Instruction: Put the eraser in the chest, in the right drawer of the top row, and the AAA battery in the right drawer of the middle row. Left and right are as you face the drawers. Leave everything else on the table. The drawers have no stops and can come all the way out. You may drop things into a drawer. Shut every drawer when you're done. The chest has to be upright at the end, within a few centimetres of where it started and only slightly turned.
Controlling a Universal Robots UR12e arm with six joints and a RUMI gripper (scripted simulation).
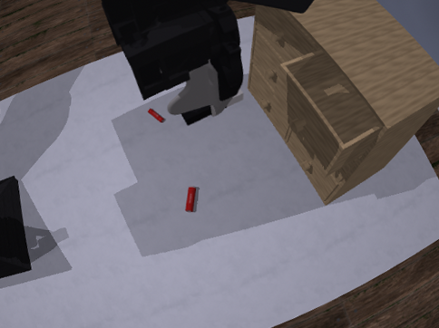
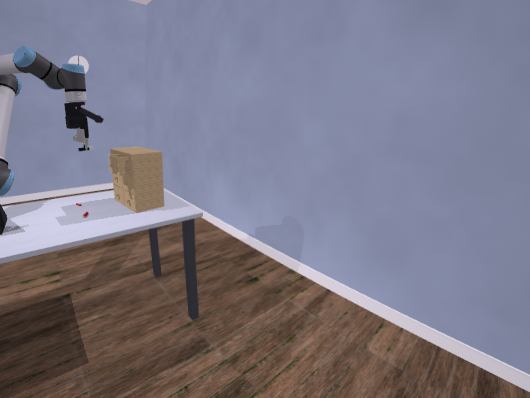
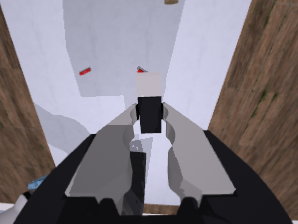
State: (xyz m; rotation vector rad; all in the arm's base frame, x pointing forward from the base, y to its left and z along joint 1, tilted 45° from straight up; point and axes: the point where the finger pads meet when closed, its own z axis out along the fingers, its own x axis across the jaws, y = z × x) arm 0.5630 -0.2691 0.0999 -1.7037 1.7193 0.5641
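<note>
My gripper (image 1: 199,114) (image 2: 85,148) (image 3: 150,104) is shut on the eraser, a white block with a black sleeve (image 1: 195,117) (image 3: 150,120), high above the table in front of the chest. The wooden chest (image 1: 373,44) (image 2: 149,180) stands upright. Its top right drawer (image 1: 316,114) is pulled out, and its visible inside holds nothing but a patch of light. The other visible fronts look shut; those under the open drawer are partly hidden. The smaller red AAA battery (image 1: 156,115) (image 2: 78,204) (image 3: 85,71) lies on the table, on the left as I face the drawers.
A larger red battery (image 1: 191,199) (image 2: 85,214) lies on the table (image 1: 267,268) (image 2: 45,237) to the right of the AAA battery; the eraser partly covers it in the wrist view. The arm's dark base (image 1: 1,236) stands opposite the chest. A wall rises behind the chest.
</note>
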